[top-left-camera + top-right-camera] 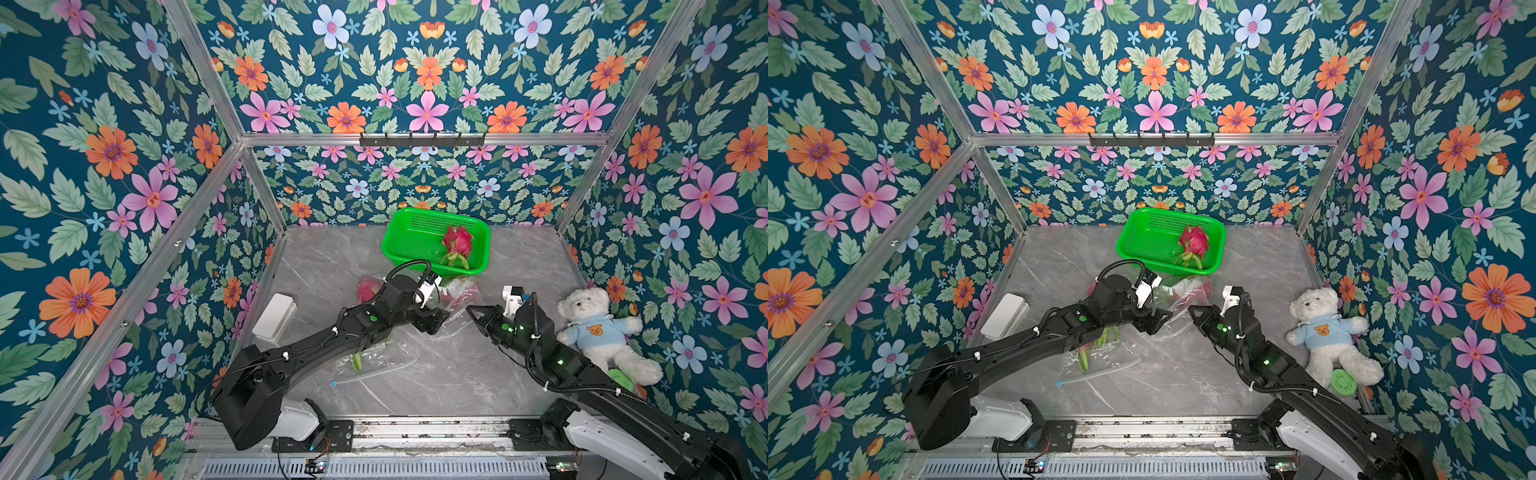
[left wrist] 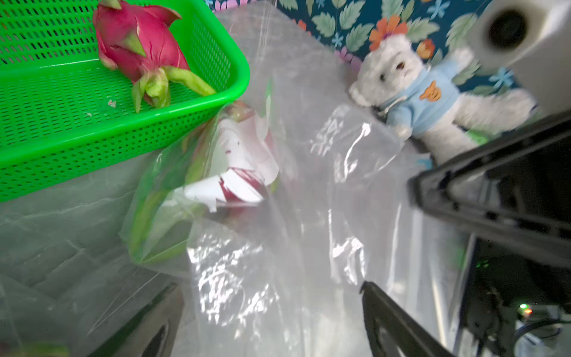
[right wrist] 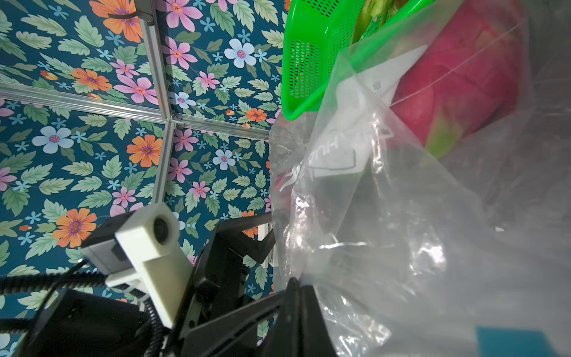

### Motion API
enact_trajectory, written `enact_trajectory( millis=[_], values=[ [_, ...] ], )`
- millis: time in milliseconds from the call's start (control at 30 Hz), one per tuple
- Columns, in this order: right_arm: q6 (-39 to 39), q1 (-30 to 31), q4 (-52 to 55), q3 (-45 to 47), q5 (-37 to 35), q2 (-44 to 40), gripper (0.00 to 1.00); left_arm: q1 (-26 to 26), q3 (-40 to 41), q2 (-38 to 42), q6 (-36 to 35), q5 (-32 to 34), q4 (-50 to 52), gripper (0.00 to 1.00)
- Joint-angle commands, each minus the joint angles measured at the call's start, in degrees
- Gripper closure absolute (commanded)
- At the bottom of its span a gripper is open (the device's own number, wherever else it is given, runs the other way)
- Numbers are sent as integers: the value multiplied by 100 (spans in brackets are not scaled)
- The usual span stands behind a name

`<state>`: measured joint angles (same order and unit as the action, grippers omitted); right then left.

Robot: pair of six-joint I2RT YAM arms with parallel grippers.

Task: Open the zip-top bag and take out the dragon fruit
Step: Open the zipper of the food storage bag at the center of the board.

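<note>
The clear zip-top bag (image 1: pixel 386 361) lies crumpled on the marble table, its edge held up by my right gripper. Through its film I see a dragon fruit (image 2: pixel 234 167) with a white label, also showing pink in the right wrist view (image 3: pixel 457 86). Pink skin of another (image 1: pixel 365 289) peeks out behind the left arm, and green scales (image 1: pixel 1084 359) show under it. One dragon fruit (image 1: pixel 457 245) lies loose in the green basket (image 1: pixel 399 253). My left gripper (image 2: pixel 268 309) is open with bag film between its fingers. My right gripper (image 3: pixel 293 281) is shut on the bag's edge, close to the left gripper (image 1: pixel 442 318).
A white teddy bear (image 1: pixel 598 328) in a blue shirt lies at the right wall, with a green round disc (image 1: pixel 621 380) by its leg. A white box (image 1: pixel 274 316) sits at the left wall. The basket stands against the back wall, touching the bag.
</note>
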<state>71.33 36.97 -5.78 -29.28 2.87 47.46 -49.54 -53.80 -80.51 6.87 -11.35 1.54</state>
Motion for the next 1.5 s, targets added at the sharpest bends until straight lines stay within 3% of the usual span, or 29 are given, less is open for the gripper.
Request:
enact_trajectory(
  millis=[0,667,833,933,1100,1133,1267,1467],
  values=[
    [-102,-5,60,-34,11,0,100,-71,-123,-60,-611,300,124,9],
    [-229,-40,26,-135,33,185,100,-571,-675,-481,-697,-123,93,11],
    [-236,-34,45,-148,20,100,100,-605,-844,-759,-764,-104,101,15],
    [-280,-34,104,-157,28,21,100,-618,-928,-889,-784,-104,79,31],
    [-504,-47,642,-210,212,-342,100,-618,-1065,-911,-745,-121,-38,92],
    [-527,-47,779,-210,302,-439,100,-614,-1113,-901,-719,-106,-40,100],
    [-485,-39,1280,-124,571,-891,100,-609,-1397,-930,-620,-158,43,100],
    [-431,-38,898,81,477,-721,100,-619,-1677,-1152,-225,-809,74,100]
  ],
)
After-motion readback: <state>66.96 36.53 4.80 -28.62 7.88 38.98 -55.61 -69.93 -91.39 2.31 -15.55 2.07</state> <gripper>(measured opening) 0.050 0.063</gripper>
